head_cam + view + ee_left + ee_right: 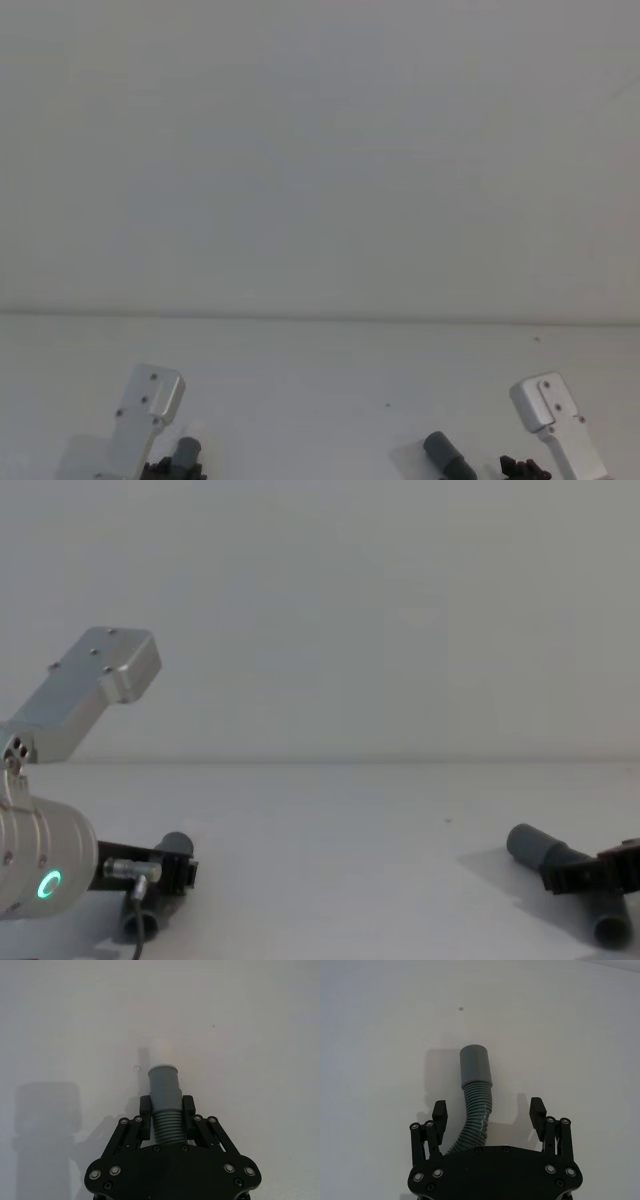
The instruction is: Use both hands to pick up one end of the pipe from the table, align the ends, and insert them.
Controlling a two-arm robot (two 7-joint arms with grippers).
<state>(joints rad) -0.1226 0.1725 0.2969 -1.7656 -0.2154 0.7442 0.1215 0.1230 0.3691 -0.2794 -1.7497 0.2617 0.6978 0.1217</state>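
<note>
The left end effector (166, 1110) clamps the ribbed dark-grey pipe piece (165, 1092), its grey tip (161, 1051) protruding; the right end effector (487, 1110), fingers spread wide, straddles the bent second piece (476, 1105) with its smooth socket sleeve (475, 1066), lying on the matte white desk (570, 1035).

Dark grey ribbed pipe piece (165, 1110), grey tip (161, 1052); white table (320, 400).

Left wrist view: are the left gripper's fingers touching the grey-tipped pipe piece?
Touching. In the left wrist view the fingers of the left gripper press against both sides of the pipe piece at its ribbed section, with no gap.
</note>
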